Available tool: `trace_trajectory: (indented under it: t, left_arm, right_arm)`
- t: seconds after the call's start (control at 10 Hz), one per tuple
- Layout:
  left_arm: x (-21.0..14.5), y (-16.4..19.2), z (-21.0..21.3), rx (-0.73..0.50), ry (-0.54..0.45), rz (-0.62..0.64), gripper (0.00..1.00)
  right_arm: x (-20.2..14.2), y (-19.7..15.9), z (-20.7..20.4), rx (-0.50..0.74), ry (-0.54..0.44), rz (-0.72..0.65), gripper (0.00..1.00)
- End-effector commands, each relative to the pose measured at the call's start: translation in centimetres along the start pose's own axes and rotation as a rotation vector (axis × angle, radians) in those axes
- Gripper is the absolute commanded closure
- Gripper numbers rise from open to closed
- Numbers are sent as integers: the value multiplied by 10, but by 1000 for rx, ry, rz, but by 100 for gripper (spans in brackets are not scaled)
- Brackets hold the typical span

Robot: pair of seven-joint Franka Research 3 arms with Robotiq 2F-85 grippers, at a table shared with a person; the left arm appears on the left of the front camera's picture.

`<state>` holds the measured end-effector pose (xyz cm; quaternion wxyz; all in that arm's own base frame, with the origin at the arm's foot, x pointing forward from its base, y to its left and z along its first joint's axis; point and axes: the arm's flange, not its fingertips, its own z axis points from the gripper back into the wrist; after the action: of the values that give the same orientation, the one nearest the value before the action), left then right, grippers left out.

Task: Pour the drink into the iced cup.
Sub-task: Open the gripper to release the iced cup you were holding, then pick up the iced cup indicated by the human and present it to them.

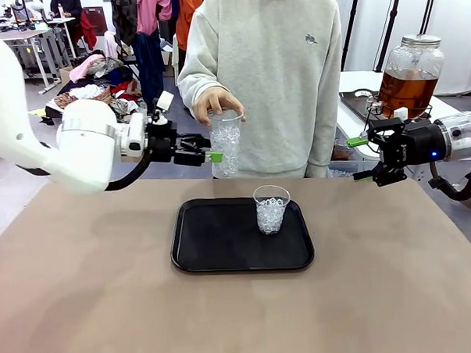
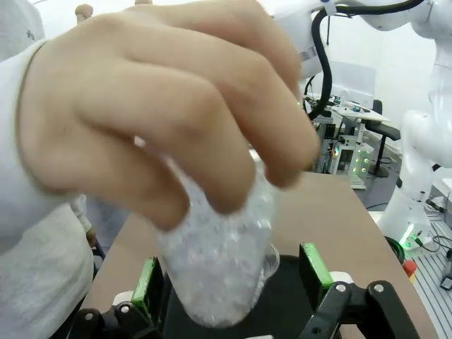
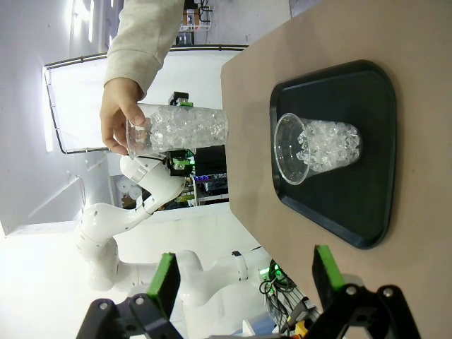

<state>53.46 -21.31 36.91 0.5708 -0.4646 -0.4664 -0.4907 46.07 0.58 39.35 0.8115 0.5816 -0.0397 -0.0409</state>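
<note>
Left gripper (image 2: pixel 231 268) spread around raised cup (image 2: pixel 212 289), right gripper (image 3: pixel 244 263) spread; jarred drink (image 1: pixel 408 92) (front view)

No readable text, numbers or brand names. Closest thing is a small dark emblem (image 1: pixel 311 39) on the chest of the person's sweatshirt (image 1: pixel 263 81). It's too small to make out as letters or a logo.
</note>
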Motion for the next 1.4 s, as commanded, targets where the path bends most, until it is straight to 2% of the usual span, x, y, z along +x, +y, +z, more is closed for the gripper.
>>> trace_trajectory:
  t: [0.0, 0.7, 1.3]
  left_arm:
    - [-4, -13, 26, -15, -5, -12, 0]
    - [-22, -47, 118, -53, -9, -103, 0]
    - [-41, -62, 137, -72, -14, -133, 0]
  right_arm:
    - [0, 1, 0, 2, -1, -2, 0]
    - [0, 1, 0, 2, -1, -2, 0]
    - [0, 1, 0, 2, -1, -2, 0]
